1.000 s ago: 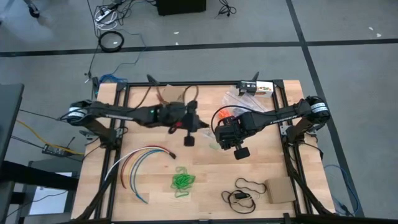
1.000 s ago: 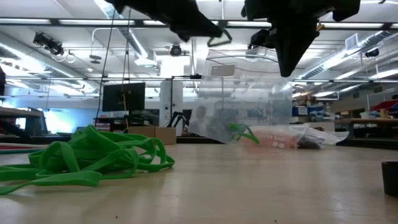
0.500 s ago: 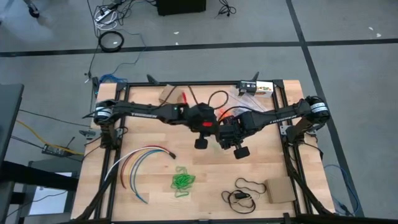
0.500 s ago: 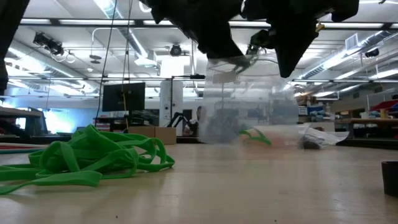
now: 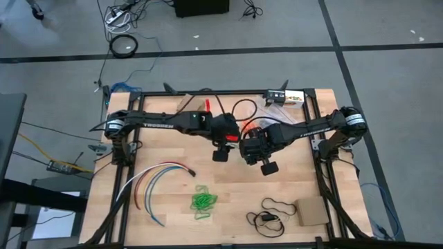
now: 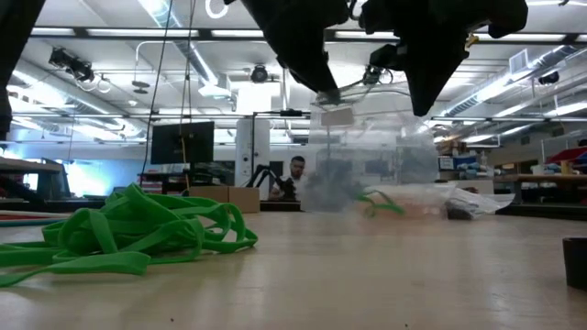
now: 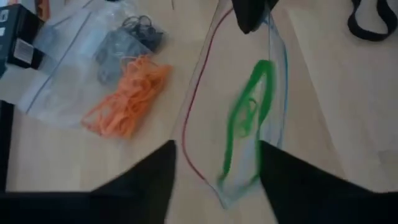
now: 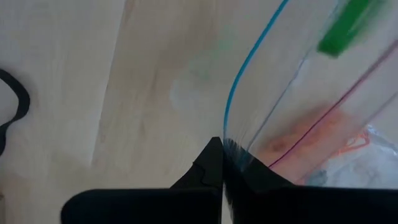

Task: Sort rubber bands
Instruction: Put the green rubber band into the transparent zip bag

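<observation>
The right claw is pressed together on the lip of a clear zip bag, holding it up above the middle of the worktop so that its mouth hangs open; that looks like the reason for the grip, one arm acting as a bag holder while the other feeds it. The left claw hangs directly over that mouth with its fingers spread and nothing between them, and a green rubber band lies inside the bag below, so the judgement is that a green band has gone in here. The heap of green rubber bands lies loose near the front edge of the worktop, left of centre, presumably the stock to be carried across. The orange rubber bands lie towards the back edge on or in a second clear bag, with a dark clump of bands just beside them; whether they are inside the plastic or resting on it cannot be told. In the high view both wrists cover the held bag almost wholly, and in the low view it shows only as a hazy sheet, so how many bands it holds is unclear.
</observation>
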Tool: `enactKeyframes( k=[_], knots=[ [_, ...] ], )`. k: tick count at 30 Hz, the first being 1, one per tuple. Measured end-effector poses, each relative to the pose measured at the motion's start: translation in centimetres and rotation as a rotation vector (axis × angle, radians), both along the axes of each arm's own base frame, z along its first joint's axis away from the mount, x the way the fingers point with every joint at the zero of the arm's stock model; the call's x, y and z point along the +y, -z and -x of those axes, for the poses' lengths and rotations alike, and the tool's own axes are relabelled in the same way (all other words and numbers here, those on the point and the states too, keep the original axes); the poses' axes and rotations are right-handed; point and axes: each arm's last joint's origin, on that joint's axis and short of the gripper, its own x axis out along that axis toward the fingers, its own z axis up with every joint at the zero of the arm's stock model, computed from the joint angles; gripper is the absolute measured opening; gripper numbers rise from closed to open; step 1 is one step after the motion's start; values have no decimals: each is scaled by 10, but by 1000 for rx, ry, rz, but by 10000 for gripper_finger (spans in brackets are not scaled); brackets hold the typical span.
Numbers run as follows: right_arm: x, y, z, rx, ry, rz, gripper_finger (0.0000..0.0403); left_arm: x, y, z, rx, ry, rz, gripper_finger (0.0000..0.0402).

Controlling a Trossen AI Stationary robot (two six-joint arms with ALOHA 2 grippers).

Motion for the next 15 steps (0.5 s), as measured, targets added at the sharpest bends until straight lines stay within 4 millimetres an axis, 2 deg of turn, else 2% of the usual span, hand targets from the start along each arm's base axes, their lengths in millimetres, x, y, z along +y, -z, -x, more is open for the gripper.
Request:
enactKeyframes(
  k=[4,7,12,15],
  knots=[
    [0,0,0,2,2,10,0,0,-15,4,-18,2,21,306],
    [0,0,1,5,1,10,0,-1,-21,5,-43,31,91,342],
    [0,0,1,6,11,9,0,0,-20,10,3,28,87,349],
    [0,0,1,11,16,9,0,0,-31,22,15,27,79,334]
  ],
)
